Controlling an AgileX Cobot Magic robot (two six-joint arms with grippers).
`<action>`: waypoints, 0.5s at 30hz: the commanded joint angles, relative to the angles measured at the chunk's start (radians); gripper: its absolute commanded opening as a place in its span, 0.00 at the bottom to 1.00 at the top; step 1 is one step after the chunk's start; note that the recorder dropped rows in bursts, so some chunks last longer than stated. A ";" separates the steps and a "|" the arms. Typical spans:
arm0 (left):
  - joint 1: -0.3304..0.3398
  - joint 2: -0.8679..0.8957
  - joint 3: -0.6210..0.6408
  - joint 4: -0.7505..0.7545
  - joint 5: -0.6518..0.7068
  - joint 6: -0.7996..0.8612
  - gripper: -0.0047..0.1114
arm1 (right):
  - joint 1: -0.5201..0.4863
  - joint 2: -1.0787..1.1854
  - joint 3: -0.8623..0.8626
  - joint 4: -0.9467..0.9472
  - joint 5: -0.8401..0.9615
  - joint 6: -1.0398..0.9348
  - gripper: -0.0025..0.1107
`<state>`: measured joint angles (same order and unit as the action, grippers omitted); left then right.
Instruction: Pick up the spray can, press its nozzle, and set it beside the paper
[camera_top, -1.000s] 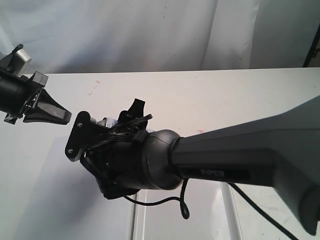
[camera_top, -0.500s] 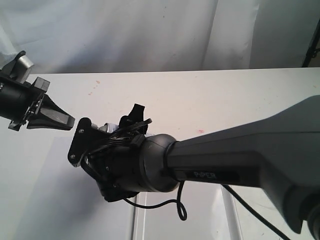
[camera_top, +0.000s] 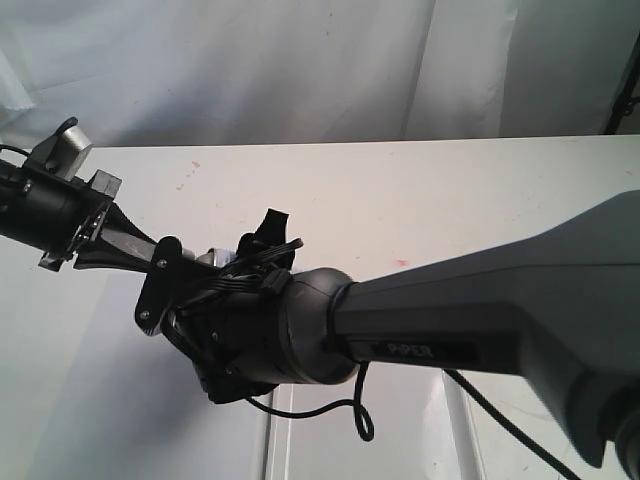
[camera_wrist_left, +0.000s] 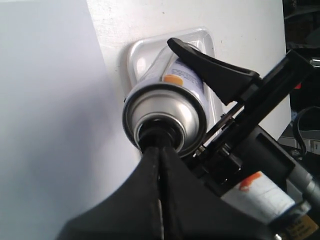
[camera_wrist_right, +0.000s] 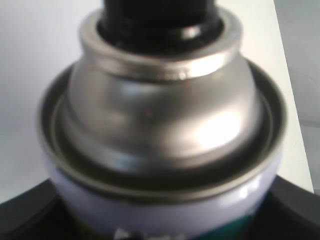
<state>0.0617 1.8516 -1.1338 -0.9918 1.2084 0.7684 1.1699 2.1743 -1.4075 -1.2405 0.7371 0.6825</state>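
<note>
This looks like a robotics lab test station rather than a lived-in room. A plain white flat-topped bench (camera_top: 450, 190) stands before a creased white fabric backdrop (camera_top: 300, 60) hung as a screen. Two machine arms reach over it: a thick dark grey jointed arm (camera_top: 500, 300) lettered "PIPER", trailing a loose black cable (camera_top: 300, 407), and a smaller black arm (camera_top: 40, 200) at the left. A slanted black pole (camera_top: 625, 90) shows at the right edge.

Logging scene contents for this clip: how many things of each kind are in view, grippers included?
spray can: 1
paper: 1
tray: 1
grippers: 2 (left gripper, right gripper)
Total: 5
</note>
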 joint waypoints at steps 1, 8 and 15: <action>-0.002 0.000 0.006 -0.023 -0.012 0.017 0.04 | -0.003 -0.024 -0.011 -0.017 -0.005 -0.007 0.02; -0.006 0.000 0.008 -0.023 -0.020 0.017 0.04 | -0.001 -0.024 -0.011 -0.019 -0.008 -0.007 0.02; -0.032 0.035 0.014 -0.019 -0.028 0.017 0.04 | -0.001 -0.024 -0.017 -0.025 -0.008 -0.007 0.02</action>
<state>0.0413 1.8709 -1.1257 -0.9999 1.1861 0.7767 1.1699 2.1743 -1.4075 -1.2361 0.7240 0.6802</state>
